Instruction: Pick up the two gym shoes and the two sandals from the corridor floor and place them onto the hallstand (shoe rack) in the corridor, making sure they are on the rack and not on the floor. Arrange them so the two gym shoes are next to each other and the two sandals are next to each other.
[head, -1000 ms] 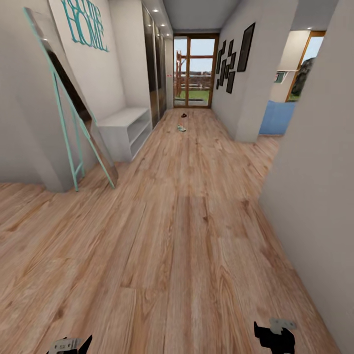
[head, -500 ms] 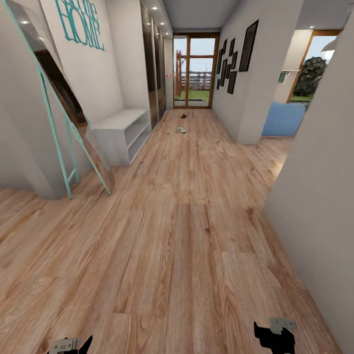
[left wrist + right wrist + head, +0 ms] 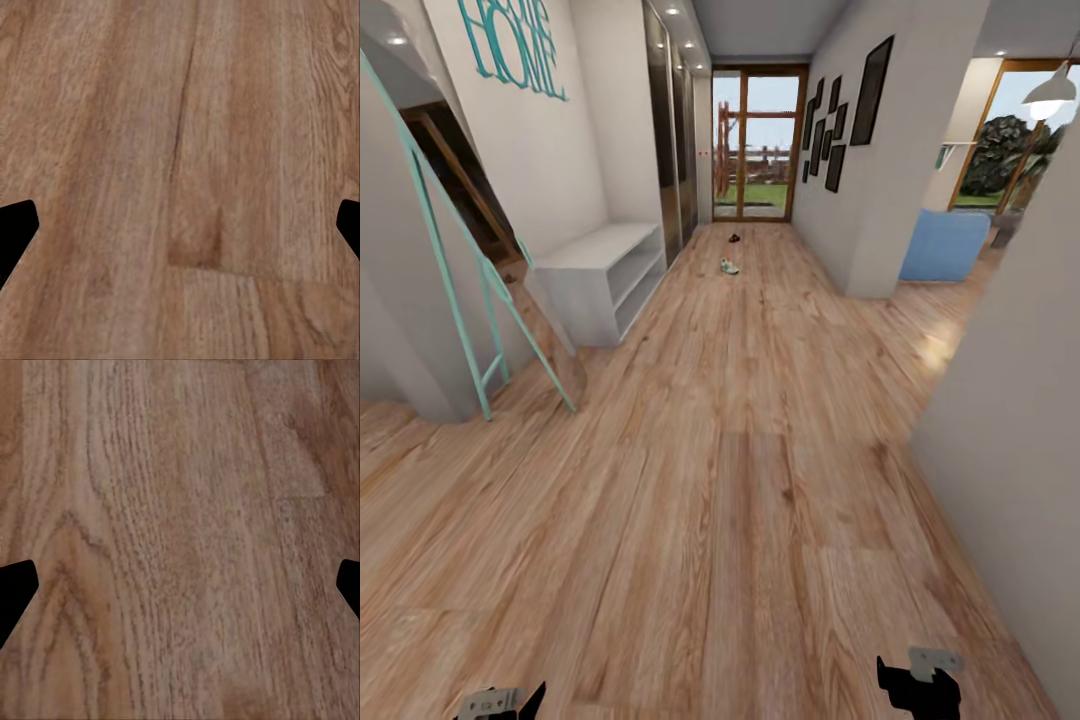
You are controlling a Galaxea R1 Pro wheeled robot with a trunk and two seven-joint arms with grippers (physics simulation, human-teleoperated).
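Corridor floor: I see warm light-brown wood-grain planks running the length of the hall to the glazed door at the far end.
Gym shoe: I see one small whitish shoe lying on the planks far down the corridor, near the middle of the walkway; detail is too small to read.
Sandal: I see a small dark item on the planks beyond the shoe, closer to the door and well apart from it.
White bench unit: it stands on the floor against the wall at my left, under the teal lettering; its top and open shelves look bare.
Leaning mirror: its teal frame feet rest on the planks just this side of the bench unit.
Left wrist view floor: bare planks, one board seam visible.
Right wrist view floor: bare planks with grain.
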